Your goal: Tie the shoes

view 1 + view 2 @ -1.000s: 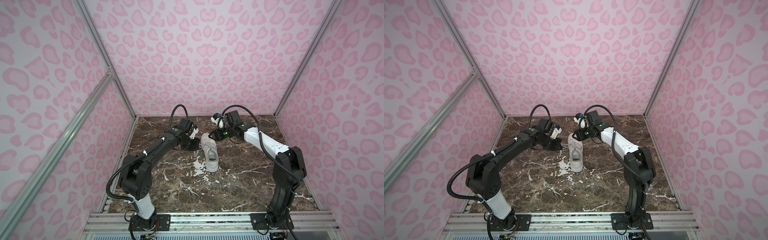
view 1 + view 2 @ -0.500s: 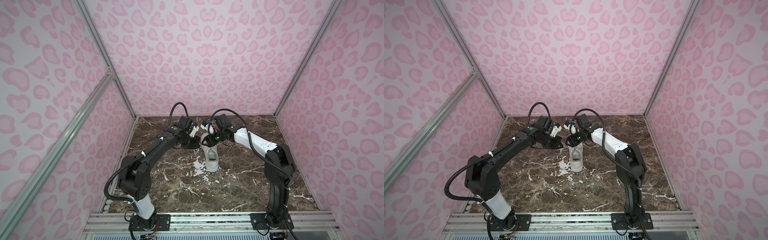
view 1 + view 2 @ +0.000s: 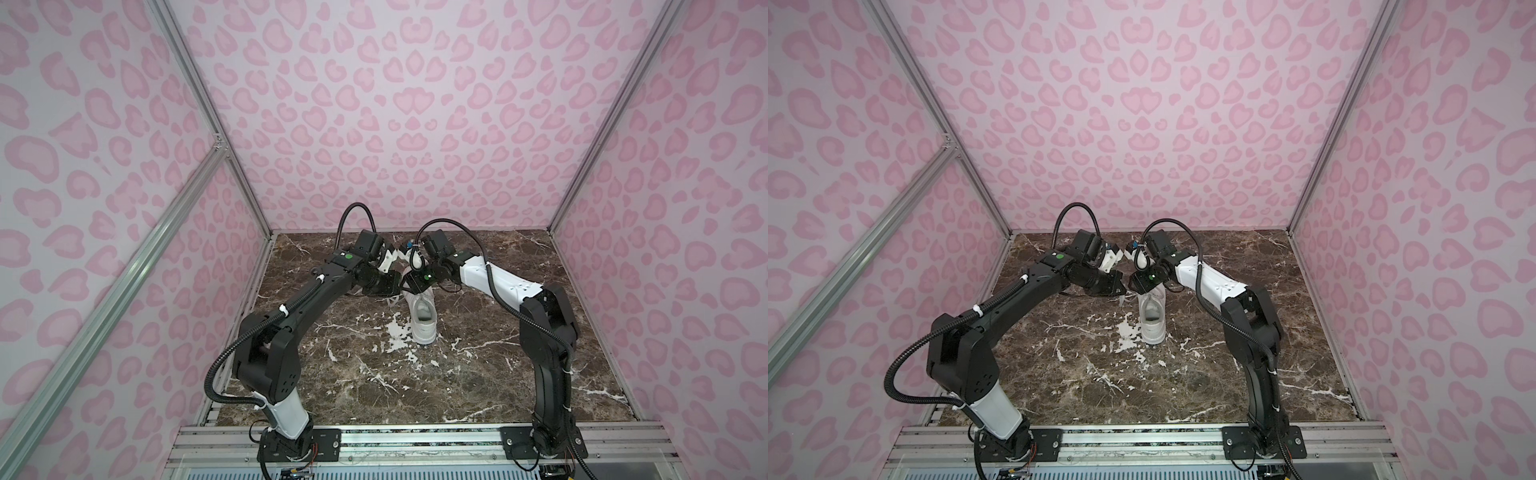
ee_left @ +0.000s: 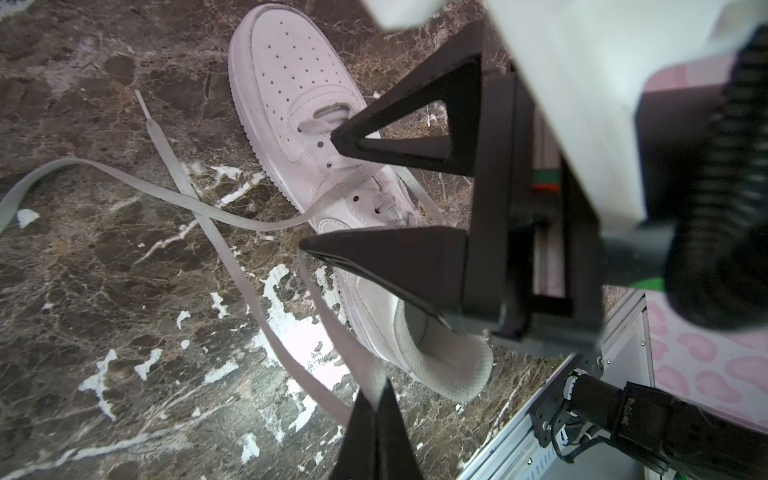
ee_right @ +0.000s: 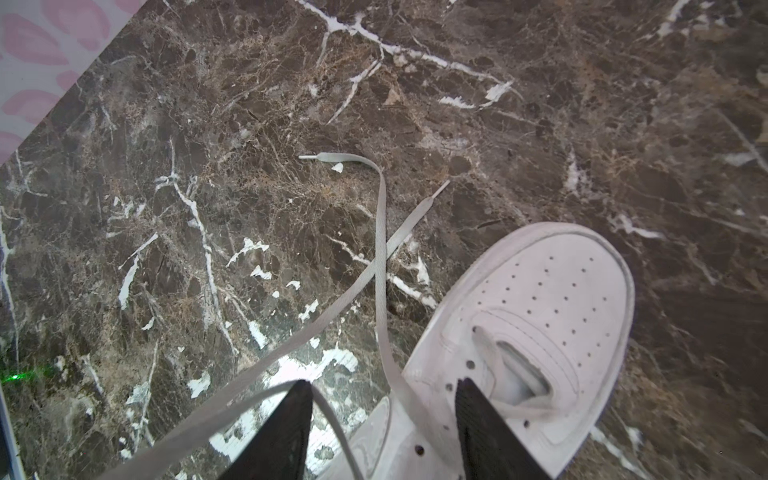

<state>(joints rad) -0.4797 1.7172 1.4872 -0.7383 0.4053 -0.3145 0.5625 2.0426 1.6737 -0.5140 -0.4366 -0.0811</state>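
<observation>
Dark brown marble tabletop [image 3: 374, 386], white veins all over. One white sneaker [image 3: 422, 320] sits flat on it, and its loose laces [image 5: 380, 232] cross on the marble just beside the toe.

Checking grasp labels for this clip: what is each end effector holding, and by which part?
Left end effector pinches a long flat whitish shoelace partway along its length, away from its tip. Right end effector stands open, holding nothing.

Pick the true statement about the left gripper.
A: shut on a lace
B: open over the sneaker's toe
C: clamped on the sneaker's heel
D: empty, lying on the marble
A: in the left wrist view the left gripper has its jaws together, pinching a flat lace that runs off toward the sneaker.
</observation>
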